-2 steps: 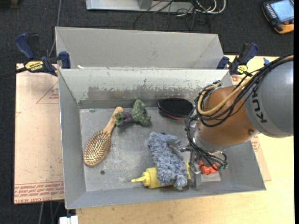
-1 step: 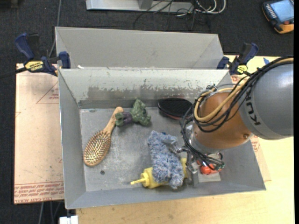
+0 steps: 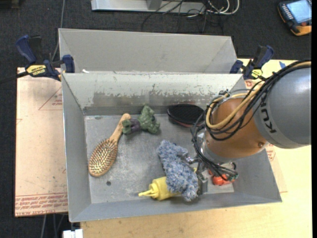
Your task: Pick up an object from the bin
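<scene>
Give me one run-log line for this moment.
gripper: low in bin, at right edge of blue fuzzy cloth | held: cannot tell | nearby: yellow toy, orange piece

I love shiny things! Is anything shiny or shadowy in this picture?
Camera view: light glints on the robot's orange cover and the black oval thing by the back wall; the bin floor looks darker under the arm, beside the fluffy blue cloth.

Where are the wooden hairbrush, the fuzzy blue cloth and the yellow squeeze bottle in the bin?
wooden hairbrush point(image 3: 110, 144): camera view, where the bristle head meets the handle.
fuzzy blue cloth point(image 3: 177, 171): camera view, middle of the cloth.
yellow squeeze bottle point(image 3: 159, 190): camera view, on its body, behind the nozzle.
</scene>
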Robot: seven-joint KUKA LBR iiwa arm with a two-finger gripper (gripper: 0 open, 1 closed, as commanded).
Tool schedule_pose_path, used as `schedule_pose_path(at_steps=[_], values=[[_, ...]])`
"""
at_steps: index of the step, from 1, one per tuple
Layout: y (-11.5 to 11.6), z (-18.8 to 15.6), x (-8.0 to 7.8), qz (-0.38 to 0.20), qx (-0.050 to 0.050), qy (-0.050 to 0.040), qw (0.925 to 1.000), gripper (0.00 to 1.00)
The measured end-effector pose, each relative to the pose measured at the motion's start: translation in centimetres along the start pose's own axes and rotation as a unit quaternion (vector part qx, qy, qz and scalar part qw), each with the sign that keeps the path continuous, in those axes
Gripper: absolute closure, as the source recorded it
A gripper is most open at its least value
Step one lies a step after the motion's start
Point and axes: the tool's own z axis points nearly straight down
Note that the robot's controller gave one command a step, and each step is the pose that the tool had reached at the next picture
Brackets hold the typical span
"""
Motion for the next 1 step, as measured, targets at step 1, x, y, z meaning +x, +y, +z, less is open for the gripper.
schedule_pose_path(at_steps=[1], values=[[-2.86,-13.18,-0.91,-0.022,0.002,-0.0039,0.9997,1.0]])
